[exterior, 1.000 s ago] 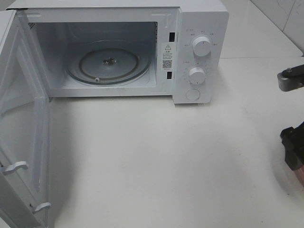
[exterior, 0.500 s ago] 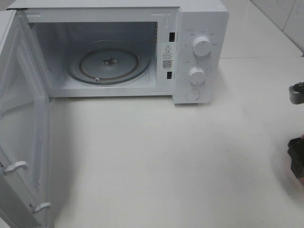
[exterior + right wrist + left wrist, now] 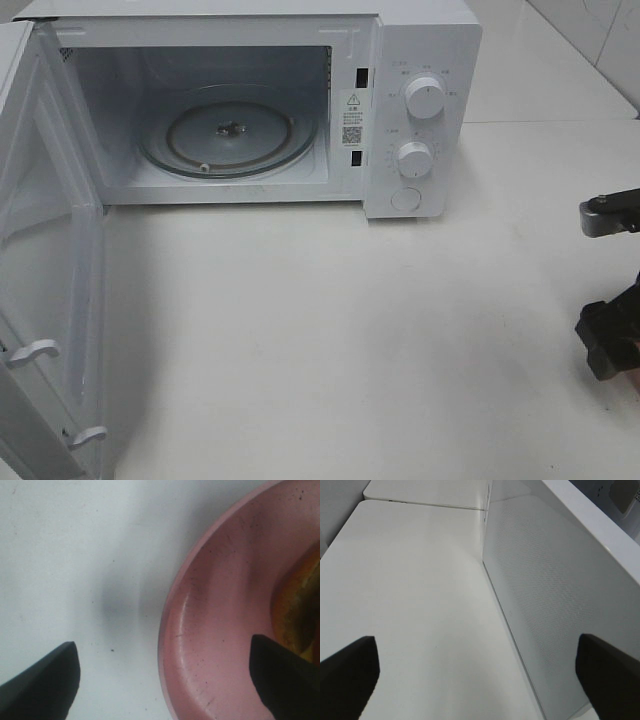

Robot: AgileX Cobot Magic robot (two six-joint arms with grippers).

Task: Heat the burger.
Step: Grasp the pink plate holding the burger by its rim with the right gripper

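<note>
White enamel fills the high view. A boxy white microwave oven (image 3: 450, 50) stands at the back of the pale tabletop (image 3: 350, 330). Its mesh-windowed door (image 3: 50, 250) is swung wide to the left, baring the round clear-glass turntable (image 3: 230, 130). Two round white knobs (image 3: 424, 98) sit one above the other on the control panel. None of this has shifted over the past second.

What has changed is at the right edge. The dark end of the right arm (image 3: 605, 345) had slipped almost out of frame half a second ago. It now reaches further in again, lower in the picture than a second ago.

The right arm's jaws stand apart, straddling the rim of a round pink plate (image 3: 215, 630): one is over bare tabletop and the other over the plate's inner slope. At the edge of that close view sits a glossy orange-brown curve, which appears to be the bun of the burger (image 3: 295, 610). It rests on the plate, well away from the oven cavity.

The left arm's jaws are also spread wide and grip nothing. They hover over the tabletop just beside the open door (image 3: 560, 595).
</note>
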